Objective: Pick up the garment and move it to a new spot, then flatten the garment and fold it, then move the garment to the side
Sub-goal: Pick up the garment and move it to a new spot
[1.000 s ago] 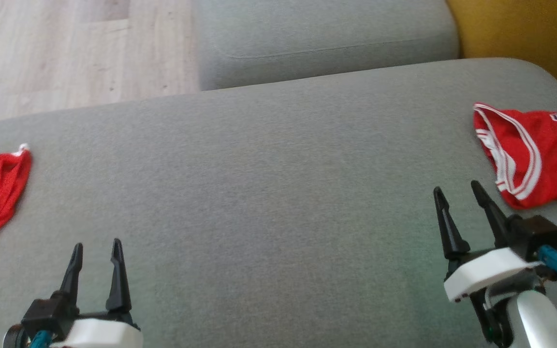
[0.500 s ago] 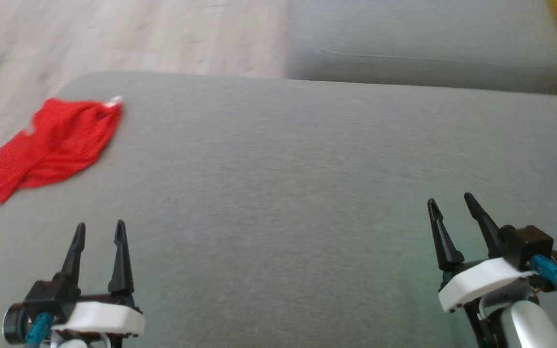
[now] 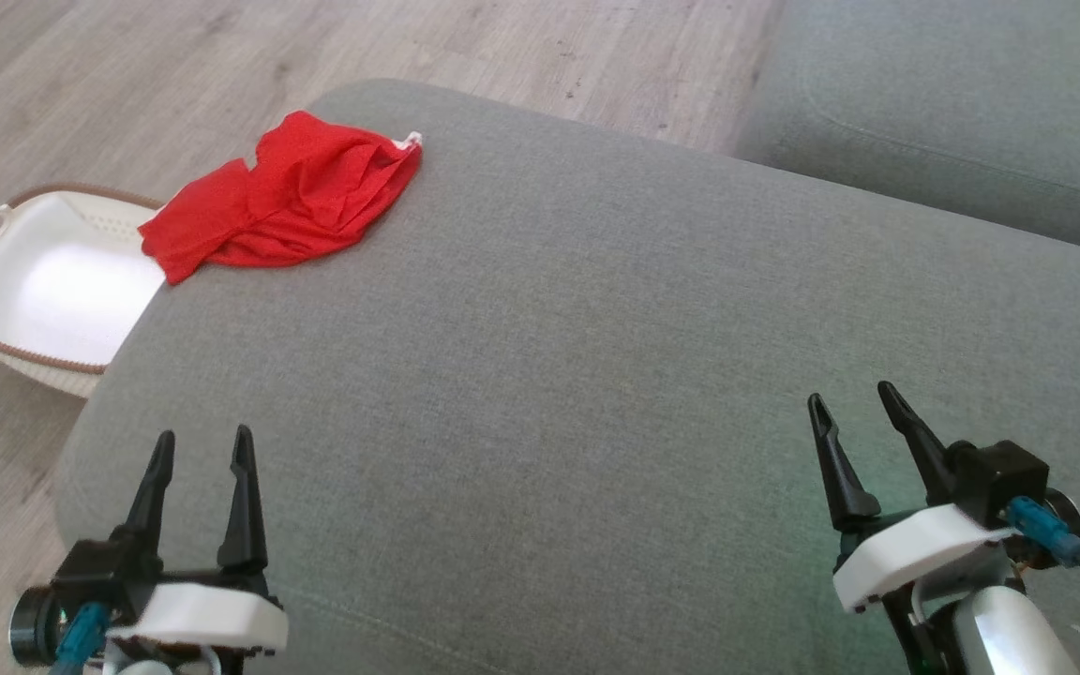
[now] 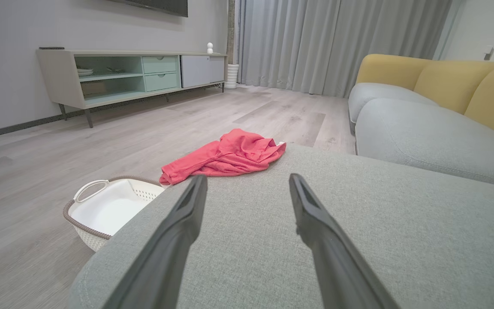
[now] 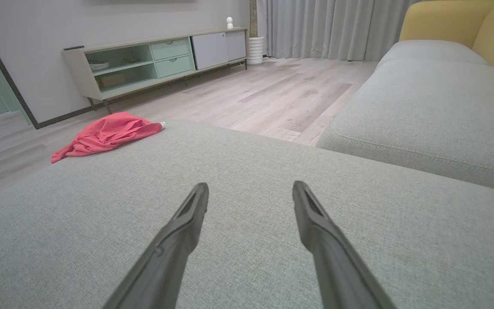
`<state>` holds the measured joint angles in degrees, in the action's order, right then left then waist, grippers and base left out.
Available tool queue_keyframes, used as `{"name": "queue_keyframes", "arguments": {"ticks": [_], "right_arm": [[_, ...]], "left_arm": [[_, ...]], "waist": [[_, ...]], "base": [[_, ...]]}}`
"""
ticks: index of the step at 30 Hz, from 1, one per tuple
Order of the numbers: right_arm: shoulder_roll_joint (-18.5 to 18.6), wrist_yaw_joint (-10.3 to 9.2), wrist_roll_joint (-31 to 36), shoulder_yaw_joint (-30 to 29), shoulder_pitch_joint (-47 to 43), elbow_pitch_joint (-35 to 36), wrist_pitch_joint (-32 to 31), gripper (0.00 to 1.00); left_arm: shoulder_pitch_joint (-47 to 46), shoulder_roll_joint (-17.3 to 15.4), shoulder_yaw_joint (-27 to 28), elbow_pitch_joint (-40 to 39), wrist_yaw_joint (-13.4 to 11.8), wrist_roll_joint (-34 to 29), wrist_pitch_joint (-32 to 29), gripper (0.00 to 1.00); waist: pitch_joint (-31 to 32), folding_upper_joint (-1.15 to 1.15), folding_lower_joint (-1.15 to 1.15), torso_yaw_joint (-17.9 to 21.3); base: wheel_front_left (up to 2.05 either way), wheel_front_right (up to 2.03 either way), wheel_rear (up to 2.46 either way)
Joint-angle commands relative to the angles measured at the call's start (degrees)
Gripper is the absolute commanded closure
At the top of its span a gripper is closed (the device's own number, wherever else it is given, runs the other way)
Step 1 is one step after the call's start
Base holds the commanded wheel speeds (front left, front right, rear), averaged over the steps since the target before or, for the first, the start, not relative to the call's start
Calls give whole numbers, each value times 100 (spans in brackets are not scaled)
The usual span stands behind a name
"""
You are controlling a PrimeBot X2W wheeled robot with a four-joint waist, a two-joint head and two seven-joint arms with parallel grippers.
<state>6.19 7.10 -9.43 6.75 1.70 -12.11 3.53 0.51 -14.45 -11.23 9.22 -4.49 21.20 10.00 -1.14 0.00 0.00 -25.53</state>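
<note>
The red garment (image 3: 287, 202) is seen crumpled at the far left corner of the sofa cushion (image 3: 549, 375), well ahead of the left end effector (image 3: 203, 434). That and the right end effector (image 3: 850, 393) are held released, empty.
</note>
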Motion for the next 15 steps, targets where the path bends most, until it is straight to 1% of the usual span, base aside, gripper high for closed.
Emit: {"name": "queue_keyframes", "arguments": {"ticks": [1, 4, 7, 9, 13, 15], "right_arm": [[16, 39, 20, 118, 227, 155, 38, 0], [42, 39, 9, 136, 230, 149, 39, 0], [51, 39, 0, 132, 225, 144, 27, 0], [53, 39, 4, 123, 220, 169, 27, 0], [71, 39, 20, 99, 267, 278, -12, 0], [93, 39, 33, 78, 325, 357, -56, 0]], "left_arm": [[-188, -69, 172, -270, -53, -21, -21, 0], [-102, -43, 164, -508, -156, -26, -101, 0], [0, 55, 219, -772, -306, 60, -187, 0], [0, 47, 196, -974, -322, 82, -311, 0], [-324, -83, 343, -1485, -320, 215, -602, 0], [-595, -252, 477, -1612, -297, 285, -824, 0]], "waist": [[-14, 0, 0, -16], [-35, 0, 0, 2], [-66, 0, 0, 58], [-111, 0, 0, 105], [-298, 0, 0, 263], [-472, 0, 0, 389]], "base": [[0, 0, 0], [0, 0, 0], [0, 0, 0], [0, 0, 0], [0, 0, 0], [0, 0, 0]]}}
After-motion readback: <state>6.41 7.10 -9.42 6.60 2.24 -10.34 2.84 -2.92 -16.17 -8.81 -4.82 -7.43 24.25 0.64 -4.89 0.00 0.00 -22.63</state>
